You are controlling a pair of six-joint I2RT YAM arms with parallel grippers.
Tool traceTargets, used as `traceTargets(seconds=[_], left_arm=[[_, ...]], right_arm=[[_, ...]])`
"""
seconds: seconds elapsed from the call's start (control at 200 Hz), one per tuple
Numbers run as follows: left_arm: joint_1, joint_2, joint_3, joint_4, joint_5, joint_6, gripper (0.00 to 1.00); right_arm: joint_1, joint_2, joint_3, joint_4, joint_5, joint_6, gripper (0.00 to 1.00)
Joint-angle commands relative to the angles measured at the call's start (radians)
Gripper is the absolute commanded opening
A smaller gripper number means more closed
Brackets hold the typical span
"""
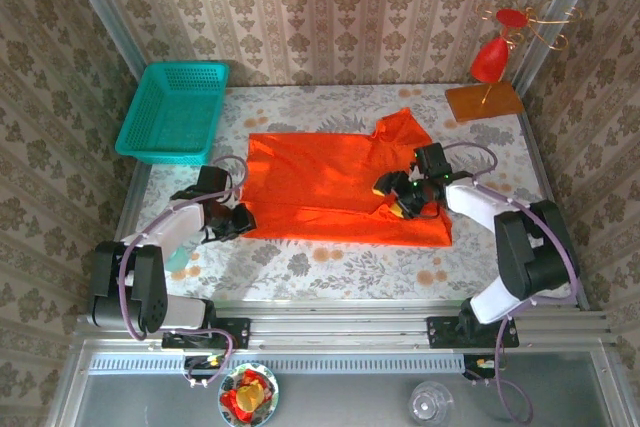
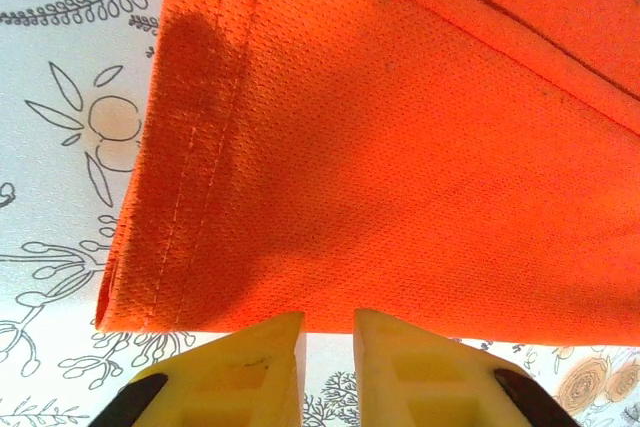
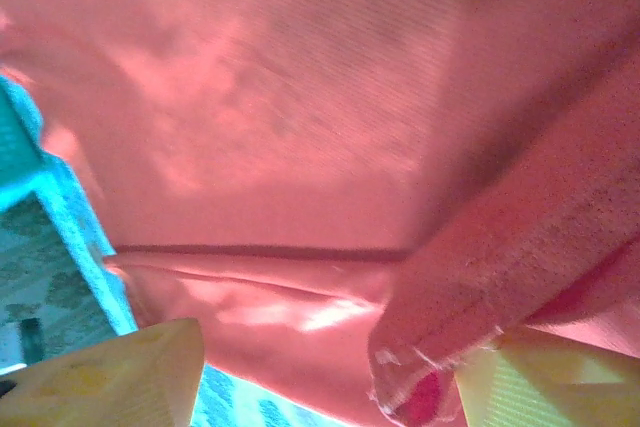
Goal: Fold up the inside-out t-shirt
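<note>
The inside-out t-shirt (image 1: 340, 182), bright orange, lies flat across the middle of the table, with a sleeve poking up at its far right (image 1: 402, 127). My left gripper (image 1: 240, 219) sits low at the shirt's near-left corner. In the left wrist view its yellow fingertips (image 2: 328, 319) stand a narrow gap apart at the hem (image 2: 200, 247), bare tablecloth between them. My right gripper (image 1: 392, 197) is moving just above the shirt's right part. Its jaws (image 3: 330, 347) stand wide apart over a raised fold of cloth (image 3: 480, 267), a raw seam edge beside the right finger.
A teal basket (image 1: 175, 112) stands at the back left of the table. A red glossy ornament (image 1: 492, 59) on a wooden base (image 1: 483, 102) stands at the back right. Patterned walls close in on three sides.
</note>
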Motion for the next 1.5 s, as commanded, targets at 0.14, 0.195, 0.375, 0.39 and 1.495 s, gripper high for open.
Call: traceTargets(seconds=[0.14,0.195,0.375,0.39,1.495], left_arm=[[-0.015,-0.016,0.020,-0.032,-0.019,-0.015,0.21],[-0.015,-0.016,0.020,-0.031,-0.021,-0.015,0.21],[-0.017,-0.001,0.023,-0.019,-0.018,-0.012,0.21],[-0.017,0.002,0.023,-0.017,-0.017,-0.012,0.21],[0.020,0.107,-0.052,-0.029,-0.100,0.006,0.21]], right_arm=[[0.008,0.018,0.126,-0.011,-0.035,-0.034,0.67],[0.008,-0.011,0.128,-0.082,0.009,-0.069,0.68],[0.008,-0.068,0.077,-0.166,0.045,-0.104,0.72],[0.009,-0.067,0.071,-0.162,0.040,-0.102,0.73],[0.003,0.250,0.216,-0.057,-0.078,-0.169,0.82]])
